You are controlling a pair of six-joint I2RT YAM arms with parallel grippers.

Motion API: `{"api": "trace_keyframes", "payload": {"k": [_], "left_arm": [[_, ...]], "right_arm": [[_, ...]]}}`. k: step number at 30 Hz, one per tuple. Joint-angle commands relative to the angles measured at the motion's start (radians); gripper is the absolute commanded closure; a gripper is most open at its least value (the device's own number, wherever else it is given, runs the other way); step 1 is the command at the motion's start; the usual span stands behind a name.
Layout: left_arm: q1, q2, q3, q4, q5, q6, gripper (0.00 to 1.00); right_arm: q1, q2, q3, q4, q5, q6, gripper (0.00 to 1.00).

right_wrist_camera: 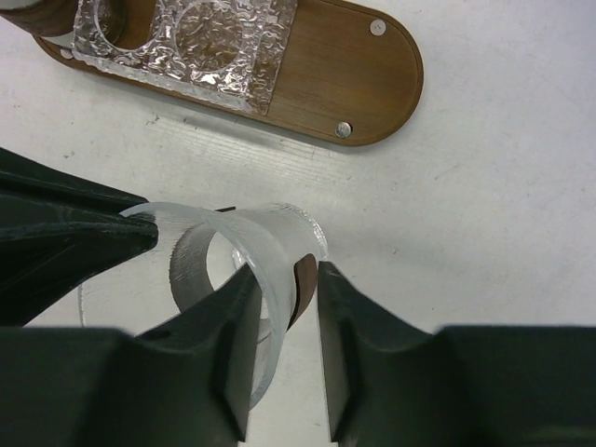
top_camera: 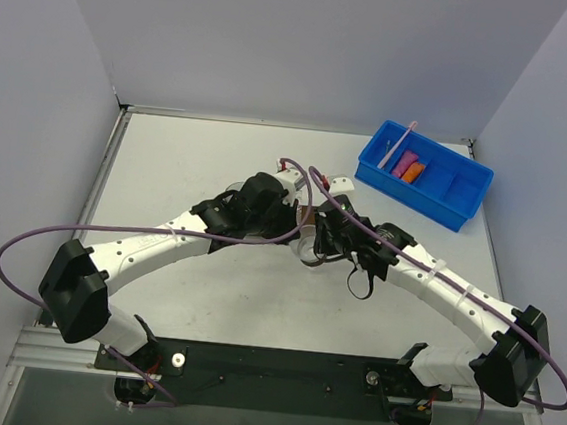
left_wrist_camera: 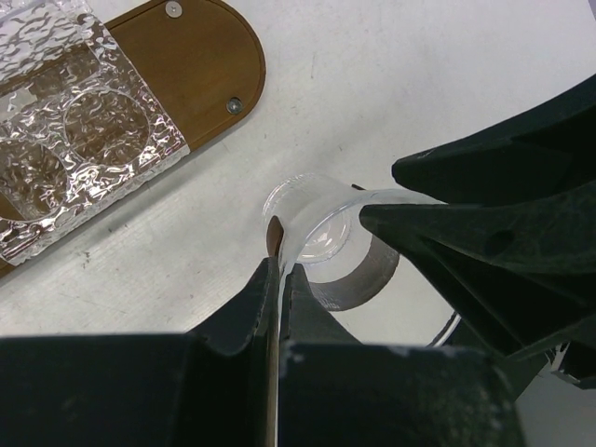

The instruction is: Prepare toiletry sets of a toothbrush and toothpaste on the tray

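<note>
We saw the left gripper pinching the clear cup by its rim; the right gripper straddled that rim (grip unclear).

A robotics lab cell, folks: bare white bench, plain grey partition walls boxing it in, left arm and right arm trailing cables, bolted to a black base plate.

White table, lightly scuffed, carries: blue bin at the far right corner, brown wooden tray lying flat near centre with rounded end and silver studs. Clear cup: surface contact unclear.
</note>
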Motion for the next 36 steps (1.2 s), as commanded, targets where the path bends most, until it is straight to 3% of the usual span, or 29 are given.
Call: {"api": "trace_keyframes", "payload": {"k": [1,2,3,9,13,14,18,21,26,31,36], "left_arm": [[-0.001,-0.061,0.024,0.110,0.013,-0.018,1.00],[-0.001,-0.061,0.022,0.112,0.013,-0.016,1.00],[-0.001,-0.062,0.021,0.117,0.016,-0.016,1.00],[0.000,-0.070,0.033,0.135,0.068,0.019,1.00],[0.022,-0.104,0.013,0.176,0.146,0.026,0.76],[0.034,-0.113,0.003,0.193,0.166,0.012,0.60],[0.097,-0.166,-0.043,0.259,0.270,-0.024,0.43],[0.138,-0.220,-0.062,0.238,0.309,0.018,0.37],[0.181,-0.330,-0.062,0.135,0.358,0.217,0.31],[0.269,-0.421,-0.131,0.107,0.389,0.285,0.29],[0.355,-0.458,-0.175,0.112,0.366,0.279,0.29]], "right_arm": [[0.010,0.006,0.007,-0.013,0.054,0.024,0.83],[0.010,0.006,0.007,-0.013,0.058,0.027,0.95],[0.010,0.008,0.007,-0.013,0.060,0.028,1.00],[0.010,-0.021,0.006,-0.004,0.068,0.018,1.00],[-0.013,-0.073,-0.006,0.024,0.048,-0.002,1.00],[-0.034,-0.084,-0.010,0.026,0.042,-0.005,1.00],[-0.114,-0.133,-0.020,0.035,-0.053,-0.022,1.00],[-0.186,-0.165,-0.028,0.053,-0.125,-0.073,1.00],[-0.281,-0.147,0.003,0.085,-0.410,-0.315,1.00],[-0.419,-0.064,0.069,0.088,-0.660,-0.421,1.00],[-0.464,0.060,0.138,0.098,-0.693,-0.487,1.00]]}}
